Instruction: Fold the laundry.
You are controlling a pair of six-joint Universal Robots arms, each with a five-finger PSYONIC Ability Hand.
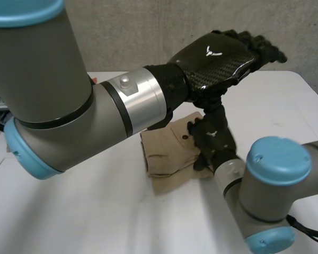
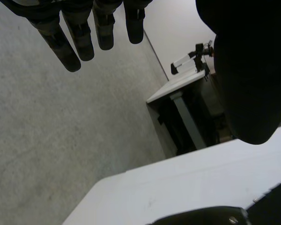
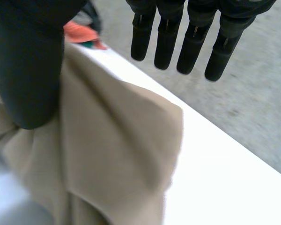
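A tan garment lies folded into a small bundle in the middle of the white table. My right hand rests on the bundle's right side. In the right wrist view its thumb presses into the tan cloth, while the fingers stand straight and apart above the cloth's edge, open. My left hand hovers high above the far side of the garment, palm down. Its fingers are straight and hold nothing.
The bulky left arm crosses the table's left half. The table's far edge meets a grey concrete wall. Something orange and green shows beyond the cloth. Another table stands further off by the wall.
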